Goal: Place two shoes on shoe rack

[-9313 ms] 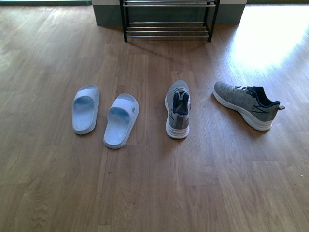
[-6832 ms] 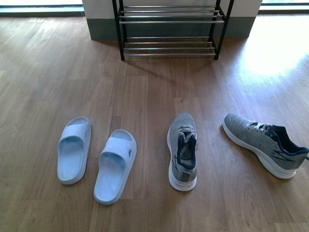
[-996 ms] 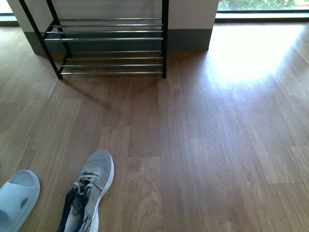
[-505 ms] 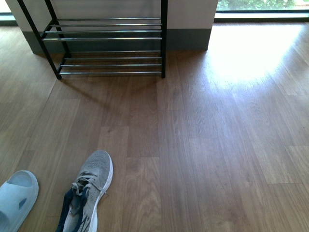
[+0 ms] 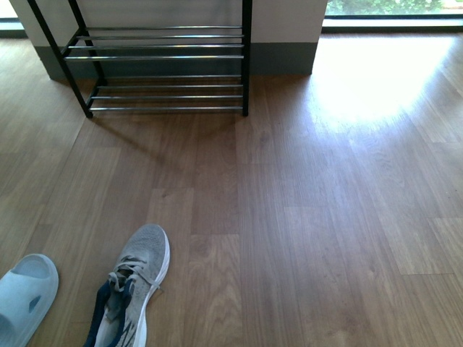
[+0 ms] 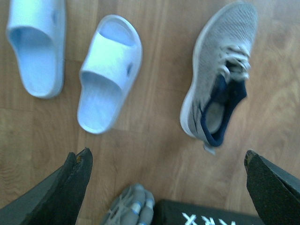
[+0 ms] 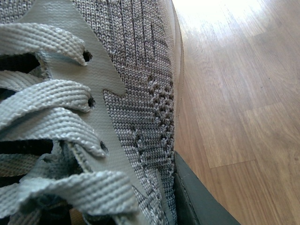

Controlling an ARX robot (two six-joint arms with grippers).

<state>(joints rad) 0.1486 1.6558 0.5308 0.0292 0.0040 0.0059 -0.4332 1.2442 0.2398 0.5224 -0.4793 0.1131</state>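
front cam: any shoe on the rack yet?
No, the shoe rack's visible shelves hold nothing; the gray sneaker and a blue slipper lie on the floor.

- Shoe rack [image 5: 163, 58]: upper tiers cut off by the top edge of the front view.
- Grey sneaker [image 5: 134, 285]: heel cut off.
- Pale slipper [image 5: 25, 293]: partly out of frame.
- Other sneaker [image 7: 131, 93]: fills my right wrist view, so its outline is unseen.

The shoe rack [image 5: 159, 58] stands against the wall [image 5: 283, 18] in the frame's upper left. A sneaker [image 5: 139, 275] lies on the floor [image 5: 325, 217] at lower left, well before the rack, a slipper [image 5: 25, 289] just left of it.
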